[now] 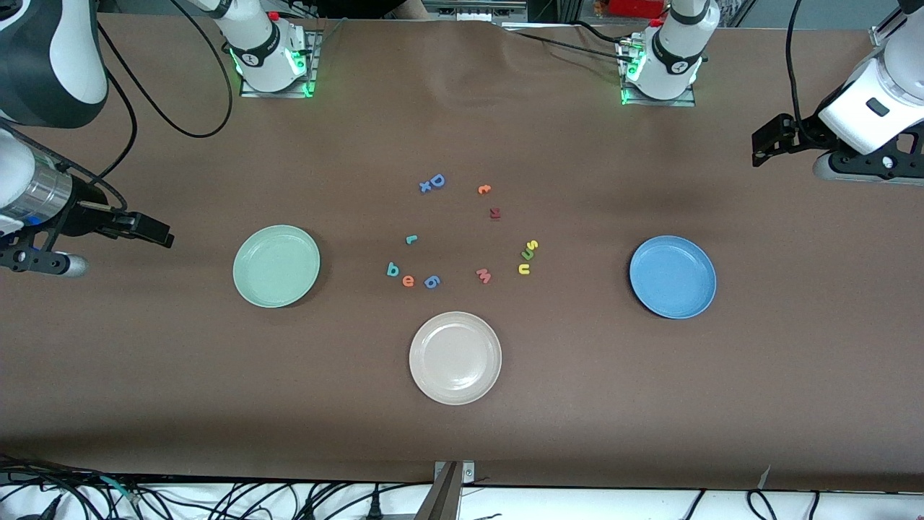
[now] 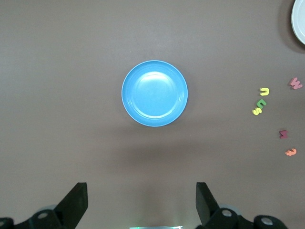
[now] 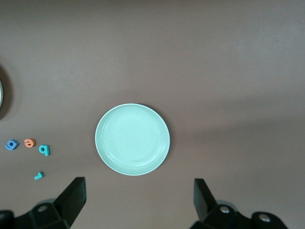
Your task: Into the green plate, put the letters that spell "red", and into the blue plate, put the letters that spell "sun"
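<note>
The green plate [image 1: 276, 266] lies toward the right arm's end of the table and the blue plate [image 1: 673, 276] toward the left arm's end. Between them lie the teal r [image 1: 411, 239], teal d [image 1: 393, 270] and orange e [image 1: 408, 281]. Closer to the blue plate are the yellow s [image 1: 533, 245], olive n [image 1: 528, 254] and yellow u [image 1: 524, 269]. My left gripper [image 2: 141, 200] hangs open and empty high above the table near the blue plate [image 2: 154, 93]. My right gripper [image 3: 139, 198] hangs open and empty high beside the green plate [image 3: 132, 139].
A beige-white plate [image 1: 455, 357] sits nearer the front camera than the letters. Other letters lie among them: a blue 6 shape [image 1: 432, 282], a pink m [image 1: 484, 275], a dark red letter [image 1: 494, 213], an orange t [image 1: 484, 189] and a blue D [image 1: 437, 180].
</note>
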Robot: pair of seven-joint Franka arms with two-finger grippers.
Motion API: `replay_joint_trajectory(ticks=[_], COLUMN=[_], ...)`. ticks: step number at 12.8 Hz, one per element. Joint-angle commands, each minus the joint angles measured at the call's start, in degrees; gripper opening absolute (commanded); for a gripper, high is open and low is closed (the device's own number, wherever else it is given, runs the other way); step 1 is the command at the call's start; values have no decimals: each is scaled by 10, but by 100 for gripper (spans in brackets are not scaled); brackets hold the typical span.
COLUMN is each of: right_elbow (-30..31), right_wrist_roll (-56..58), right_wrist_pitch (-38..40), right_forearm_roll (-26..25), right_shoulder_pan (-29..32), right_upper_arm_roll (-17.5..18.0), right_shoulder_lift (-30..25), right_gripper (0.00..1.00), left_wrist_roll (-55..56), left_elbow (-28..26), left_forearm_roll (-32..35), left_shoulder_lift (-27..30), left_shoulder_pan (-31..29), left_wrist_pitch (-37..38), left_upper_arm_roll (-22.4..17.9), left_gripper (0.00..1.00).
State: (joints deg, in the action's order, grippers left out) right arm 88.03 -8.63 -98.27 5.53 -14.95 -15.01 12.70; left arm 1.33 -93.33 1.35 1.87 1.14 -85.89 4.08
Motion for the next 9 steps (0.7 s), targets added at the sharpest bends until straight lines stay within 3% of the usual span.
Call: replay_joint_trajectory(ticks=[1,9], right_elbow=[-2,-2], right_wrist_roll=[7,5], right_wrist_pitch=[0,0], right_forearm_roll=[5,9], right_shoulder_pan=[4,5], right_upper_arm_roll=[2,2], right_shoulder_lift=[-3,-1], right_gripper=[100,100], left_wrist_roll=[-10,-11], left_elbow=[3,3], left_forearm_roll=[-13,-13], left_shoulder_lift=[7,7], left_shoulder_pan=[-4,-4], left_wrist_pitch=[8,9], left_upper_arm_roll=[2,2], left_gripper=[100,100])
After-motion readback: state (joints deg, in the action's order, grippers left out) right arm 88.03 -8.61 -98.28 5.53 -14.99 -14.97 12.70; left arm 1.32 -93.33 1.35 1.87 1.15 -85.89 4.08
